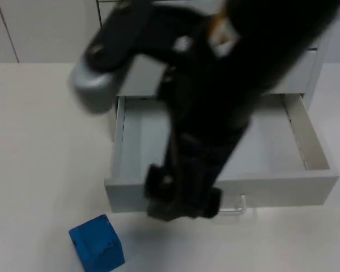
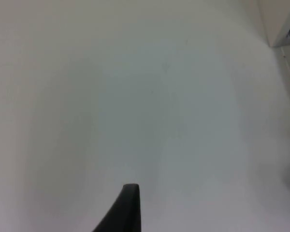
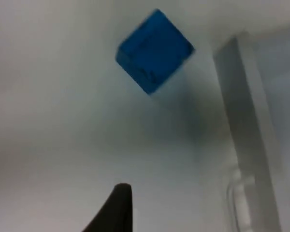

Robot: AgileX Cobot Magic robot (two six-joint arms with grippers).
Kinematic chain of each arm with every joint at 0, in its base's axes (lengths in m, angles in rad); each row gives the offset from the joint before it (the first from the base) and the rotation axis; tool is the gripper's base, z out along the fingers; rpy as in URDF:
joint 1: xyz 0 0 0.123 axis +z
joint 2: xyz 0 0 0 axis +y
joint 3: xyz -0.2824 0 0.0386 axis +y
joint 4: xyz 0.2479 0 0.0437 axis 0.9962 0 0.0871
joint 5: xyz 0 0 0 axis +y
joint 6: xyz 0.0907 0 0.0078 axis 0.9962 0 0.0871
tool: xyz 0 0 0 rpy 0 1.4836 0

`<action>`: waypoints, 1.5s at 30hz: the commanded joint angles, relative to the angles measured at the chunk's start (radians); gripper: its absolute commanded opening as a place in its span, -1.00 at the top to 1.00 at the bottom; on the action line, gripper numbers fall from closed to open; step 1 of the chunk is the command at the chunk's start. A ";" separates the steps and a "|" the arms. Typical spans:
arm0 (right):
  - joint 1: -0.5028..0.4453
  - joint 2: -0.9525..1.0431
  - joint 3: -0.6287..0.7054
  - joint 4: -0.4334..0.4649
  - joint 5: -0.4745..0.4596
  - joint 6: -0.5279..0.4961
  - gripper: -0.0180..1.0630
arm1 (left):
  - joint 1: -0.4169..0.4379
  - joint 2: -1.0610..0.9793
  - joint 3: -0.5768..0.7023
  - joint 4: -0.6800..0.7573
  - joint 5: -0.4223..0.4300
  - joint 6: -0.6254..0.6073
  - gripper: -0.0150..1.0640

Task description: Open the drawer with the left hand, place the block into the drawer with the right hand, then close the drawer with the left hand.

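We see the pale grey drawer (image 1: 306, 141) pulled out of its cabinet at centre-right of the top view, its cavity bare and its thin metal handle (image 1: 238, 208) on the front panel. So we judge the opening step done and the block step in hand

The small blue cube block (image 1: 96, 243) sits on the white table top (image 1: 34, 141) at lower left of the top view, near the drawer's front left corner but apart from it, not yet picked

The right gripper (image 1: 178, 205) on its black arm hangs at lower centre of the top view, over the drawer's front panel, between handle and block. How far apart its fingers are we cannot tell; it carries nothing that we can see. Its wrist view takes in the block (image 3: 153, 50) on the table beside the drawer front

The left gripper: we cannot tell its state; its wrist view faces bare table

Next, we think, the right gripper needs to go lower left, drop over the cube and close on it
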 commanded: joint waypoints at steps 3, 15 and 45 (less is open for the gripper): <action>0.026 0.125 -0.122 -0.001 0.032 -0.183 -0.86 | 0.001 -0.008 0.006 0.004 0.000 -0.009 -0.98; 0.026 0.341 -0.298 0.071 0.024 -0.522 -0.86 | 0.001 -0.008 0.006 0.012 0.000 -0.009 -0.98; 0.028 0.542 -0.404 0.087 -0.059 -0.553 0.63 | 0.001 -0.008 0.006 0.016 0.000 -0.006 -0.98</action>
